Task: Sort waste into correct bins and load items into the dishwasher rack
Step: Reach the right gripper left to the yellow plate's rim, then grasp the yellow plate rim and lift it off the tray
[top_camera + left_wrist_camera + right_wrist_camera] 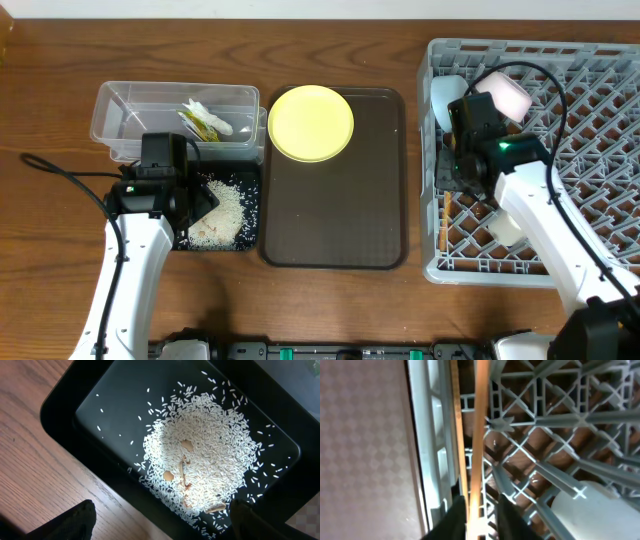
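Note:
My left gripper (197, 205) (160, 522) is open and empty, above the left edge of the black tray (252, 238) (90, 405), which holds a pile of rice (222, 212) (200, 455). The green-and-orange wrapper with white scrap (205, 122) lies in the clear tub (120, 100). The yellow plate (311, 122) sits on the brown tray. My right gripper (458, 188) (481, 520) is letting go of one of the wooden chopsticks (446, 228) (476, 435), which lie along the left inner edge of the grey rack (600, 70) (545, 420).
The brown serving tray (335, 220) lies between the bins and the rack. In the rack a light blue bowl (445, 95) and a pink cup (508, 92) stand at the back left. A small pale cup (503, 228) (592, 507) lies near my right arm.

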Action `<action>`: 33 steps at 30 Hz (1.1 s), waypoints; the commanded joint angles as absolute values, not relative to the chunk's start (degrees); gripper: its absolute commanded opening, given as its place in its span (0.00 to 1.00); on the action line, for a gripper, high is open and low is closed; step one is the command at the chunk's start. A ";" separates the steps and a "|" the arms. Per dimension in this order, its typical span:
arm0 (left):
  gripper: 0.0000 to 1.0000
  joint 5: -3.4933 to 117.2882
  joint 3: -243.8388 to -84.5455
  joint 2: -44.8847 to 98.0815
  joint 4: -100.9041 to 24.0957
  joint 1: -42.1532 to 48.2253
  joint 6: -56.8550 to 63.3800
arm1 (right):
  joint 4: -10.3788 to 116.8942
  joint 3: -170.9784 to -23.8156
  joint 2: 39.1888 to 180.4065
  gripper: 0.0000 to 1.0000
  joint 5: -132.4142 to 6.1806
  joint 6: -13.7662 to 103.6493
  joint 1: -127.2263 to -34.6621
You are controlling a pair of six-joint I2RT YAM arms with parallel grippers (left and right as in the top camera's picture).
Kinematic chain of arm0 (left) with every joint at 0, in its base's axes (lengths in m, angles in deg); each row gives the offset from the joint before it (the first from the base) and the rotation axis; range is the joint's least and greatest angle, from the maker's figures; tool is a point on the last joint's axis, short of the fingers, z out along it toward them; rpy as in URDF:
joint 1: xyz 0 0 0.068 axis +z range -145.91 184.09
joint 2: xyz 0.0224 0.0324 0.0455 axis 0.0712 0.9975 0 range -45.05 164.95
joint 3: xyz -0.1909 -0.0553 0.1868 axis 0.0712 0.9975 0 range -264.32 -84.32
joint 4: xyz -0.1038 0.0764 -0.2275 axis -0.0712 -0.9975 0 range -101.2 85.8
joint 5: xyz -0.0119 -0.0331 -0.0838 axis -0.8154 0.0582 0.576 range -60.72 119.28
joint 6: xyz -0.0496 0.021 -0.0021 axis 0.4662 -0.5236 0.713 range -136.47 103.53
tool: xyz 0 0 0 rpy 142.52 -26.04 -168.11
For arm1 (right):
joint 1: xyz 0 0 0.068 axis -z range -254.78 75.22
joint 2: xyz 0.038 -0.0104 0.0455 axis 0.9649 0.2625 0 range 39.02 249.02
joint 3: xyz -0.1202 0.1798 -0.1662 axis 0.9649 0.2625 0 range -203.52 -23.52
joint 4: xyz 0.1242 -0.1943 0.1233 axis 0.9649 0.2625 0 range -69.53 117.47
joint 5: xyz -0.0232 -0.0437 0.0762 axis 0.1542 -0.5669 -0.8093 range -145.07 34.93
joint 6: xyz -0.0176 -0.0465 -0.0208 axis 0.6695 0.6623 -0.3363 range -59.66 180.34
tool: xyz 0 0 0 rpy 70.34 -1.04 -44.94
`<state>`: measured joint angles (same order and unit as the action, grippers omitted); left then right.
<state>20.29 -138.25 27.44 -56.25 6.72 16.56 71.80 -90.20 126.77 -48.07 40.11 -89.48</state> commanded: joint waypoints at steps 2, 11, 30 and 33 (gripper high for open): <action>0.88 19.78 -138.75 27.18 -56.23 7.02 16.82 | 68.94 -90.20 126.53 0.26 -49.03 40.92 -89.11; 0.88 19.78 -138.75 27.18 -56.21 7.02 16.82 | 47.72 -90.22 125.17 0.39 -65.34 44.64 -90.40; 0.88 19.78 -138.75 27.18 -56.23 7.02 16.82 | 21.16 -90.22 150.38 0.41 -49.47 36.31 -105.63; 0.88 19.78 -138.75 27.18 -56.23 7.02 16.82 | 17.99 -90.22 153.83 0.40 -49.47 34.08 -106.48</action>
<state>20.29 -138.25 27.44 -56.25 6.72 16.56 19.35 -90.17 151.60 -52.51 38.32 -105.48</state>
